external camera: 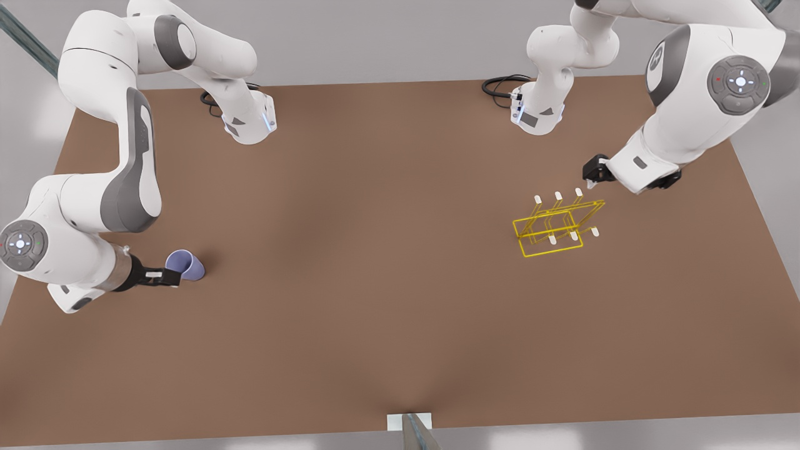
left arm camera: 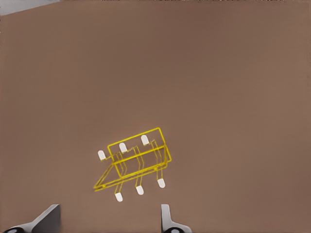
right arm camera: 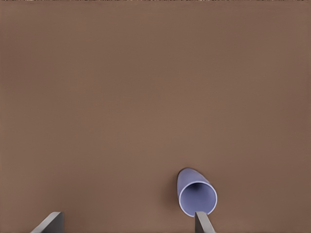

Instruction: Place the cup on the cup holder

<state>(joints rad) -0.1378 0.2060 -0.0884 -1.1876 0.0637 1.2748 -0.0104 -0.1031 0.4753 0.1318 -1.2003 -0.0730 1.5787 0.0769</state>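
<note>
Closing in on the cup, holder waiting across the table

My right gripper (external camera: 170,275) is hovering high and pointing down at the front view's left, fingers (right arm camera: 203,223) spread, the tips still well above the cup (external camera: 186,264) and nothing clamped yet; the cup is standing upright on the table (external camera: 375,281), mouth up, and I am judging it light, rigid and smooth, so likely to slip or skid unless I am pinching the wall just below the rim, one finger inside. My left gripper (external camera: 592,177) is hovering just beside the cup holder (external camera: 555,226), well apart from the cup, fingers (left arm camera: 165,218) released and waiting
</note>
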